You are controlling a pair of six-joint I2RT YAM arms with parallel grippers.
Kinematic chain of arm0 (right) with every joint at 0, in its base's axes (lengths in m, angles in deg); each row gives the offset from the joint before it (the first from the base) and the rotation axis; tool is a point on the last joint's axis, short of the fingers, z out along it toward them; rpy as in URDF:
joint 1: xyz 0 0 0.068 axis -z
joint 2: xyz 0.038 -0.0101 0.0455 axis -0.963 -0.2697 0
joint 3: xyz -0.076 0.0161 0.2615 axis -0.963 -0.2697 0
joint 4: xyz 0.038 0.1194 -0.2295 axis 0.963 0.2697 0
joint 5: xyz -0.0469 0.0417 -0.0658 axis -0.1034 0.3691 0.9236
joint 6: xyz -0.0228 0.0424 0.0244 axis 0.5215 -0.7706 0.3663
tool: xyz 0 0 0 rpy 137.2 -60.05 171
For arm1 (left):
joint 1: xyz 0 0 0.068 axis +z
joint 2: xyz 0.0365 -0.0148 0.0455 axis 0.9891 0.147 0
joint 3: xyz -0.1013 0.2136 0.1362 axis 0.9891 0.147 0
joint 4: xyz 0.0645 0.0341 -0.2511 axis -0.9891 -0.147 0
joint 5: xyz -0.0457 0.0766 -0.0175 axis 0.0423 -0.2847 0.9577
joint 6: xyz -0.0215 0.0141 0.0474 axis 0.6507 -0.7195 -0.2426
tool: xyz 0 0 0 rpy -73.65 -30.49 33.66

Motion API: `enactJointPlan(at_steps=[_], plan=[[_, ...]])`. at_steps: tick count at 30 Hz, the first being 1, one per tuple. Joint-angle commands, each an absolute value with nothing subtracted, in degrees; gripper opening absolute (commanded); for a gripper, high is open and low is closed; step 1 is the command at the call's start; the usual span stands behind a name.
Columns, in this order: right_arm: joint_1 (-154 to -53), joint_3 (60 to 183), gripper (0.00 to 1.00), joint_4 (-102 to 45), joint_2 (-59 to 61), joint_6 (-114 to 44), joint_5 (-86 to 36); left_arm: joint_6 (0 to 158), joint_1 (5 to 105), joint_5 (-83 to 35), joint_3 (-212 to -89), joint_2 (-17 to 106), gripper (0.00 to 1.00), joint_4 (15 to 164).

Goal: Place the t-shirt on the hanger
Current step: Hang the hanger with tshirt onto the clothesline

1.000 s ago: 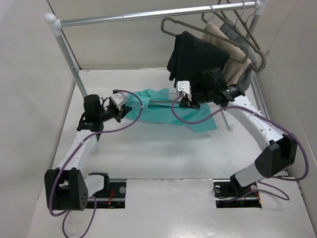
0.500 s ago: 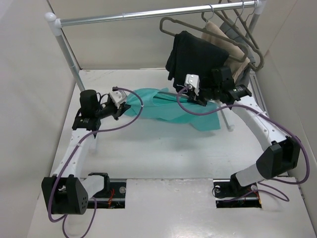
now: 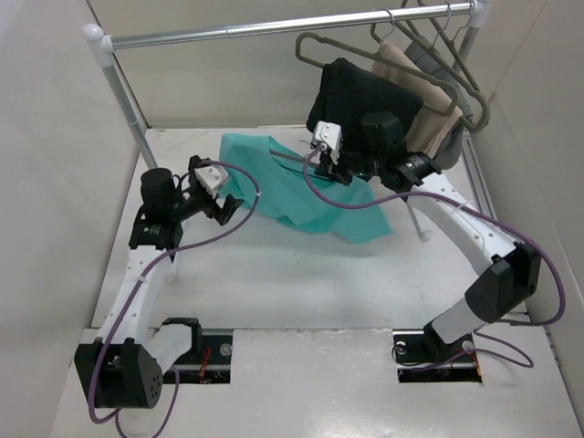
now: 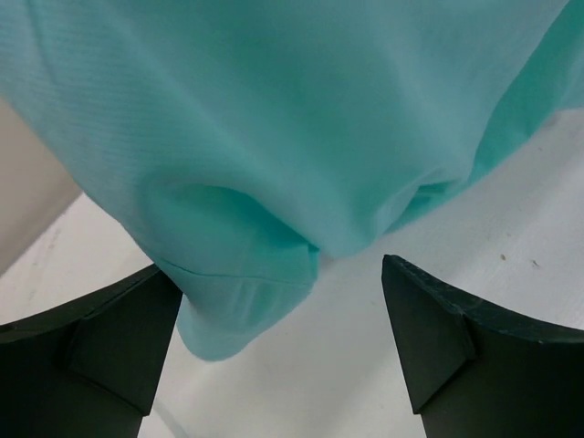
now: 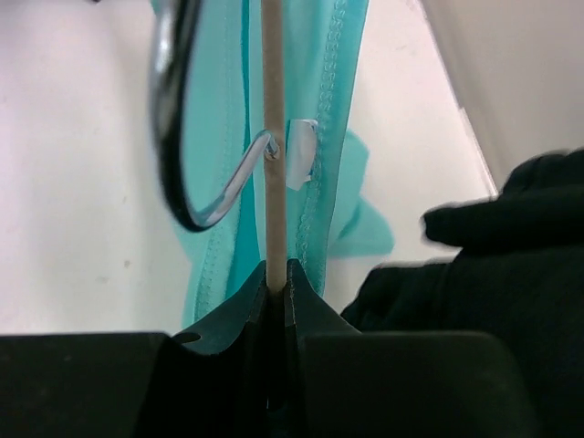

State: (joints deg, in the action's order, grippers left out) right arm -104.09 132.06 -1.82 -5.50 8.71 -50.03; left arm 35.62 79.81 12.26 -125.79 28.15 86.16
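While the right hand [image 5: 276,276] clamps shut on a thin bar of the hanger [image 5: 270,109], the load is carried at that one narrow point only. The t-shirt [image 3: 274,178] hangs from it, raised between the two arms, and its lower corner appears to rest on the tabletop [image 3: 301,283]. In the right wrist view the neckline and its white label [image 5: 301,155] lie just beside the bar and the wire hook [image 5: 164,137].

Left hand [image 4: 278,274]: fingers spread wide. Cloth droops between them but is not pinched.

Likely faults from here:

1. Slippage. Nothing grips the fabric on the left side. If the hanger tilts, the shirt can slide off the shoulder.
2. Rotation. A slim bar held in a narrow pinch can swivel under uneven cloth weight, and the hook then points the wrong way.
3. Missed grasp. If the left hand closes where it stands, it may catch only a loose fold, or nothing.
4. Snagging. The black garment [image 3: 360,96] hangs just beside the right hand, and the hook could catch it.
5. Cable drag. The purple cable [image 3: 351,206] of the right arm crosses the cloth in the overhead view and may pull it sideways.
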Motion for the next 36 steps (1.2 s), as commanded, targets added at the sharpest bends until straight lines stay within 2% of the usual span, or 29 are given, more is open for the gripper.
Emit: enactJointPlan(at_steps=[1,7,11,13,15,17,22,29,36], plan=[[-106.3,138.7,0.00,-10.9,-8.1,2.8,-48.5,39.2,80.3,10.1,-125.2,23.8,0.86,92.5],[-107.7,146.3,0.00,-18.3,-15.7,-9.8,-40.6,43.7,79.8,7.1,-122.0,18.9,0.91,98.6],[-111.9,149.1,0.00,-26.1,-19.5,-27.9,-30.8,43.7,78.5,7.6,-125.9,21.2,0.91,89.4],[-114.8,149.7,0.00,-31.2,-20.2,-32.6,-19.2,43.7,77.8,5.7,-127.5,22.5,0.92,86.0],[-118.9,151.9,0.00,-33.1,-22.1,-39.0,-10.6,43.7,77.2,4.9,-128.7,23.2,1.00,82.6],[-121.3,156.0,0.00,-33.1,-24.8,-42.5,-2.0,42.6,76.5,4.9,-128.7,23.2,1.00,81.2],[-122.5,169.2,0.00,-30.0,-35.3,-51.5,2.6,41.1,75.9,3.8,-129.2,22.2,1.00,78.5],[-124.6,170.3,0.00,-29.4,-40.0,-61.0,-0.9,45.2,75.4,4.3,-128.6,22.2,1.00,81.6],[-125.7,170.3,0.00,-28.8,-41.2,-62.9,-0.2,47.6,70.4,-1.7,-125.5,23.5,1.00,90.4]])
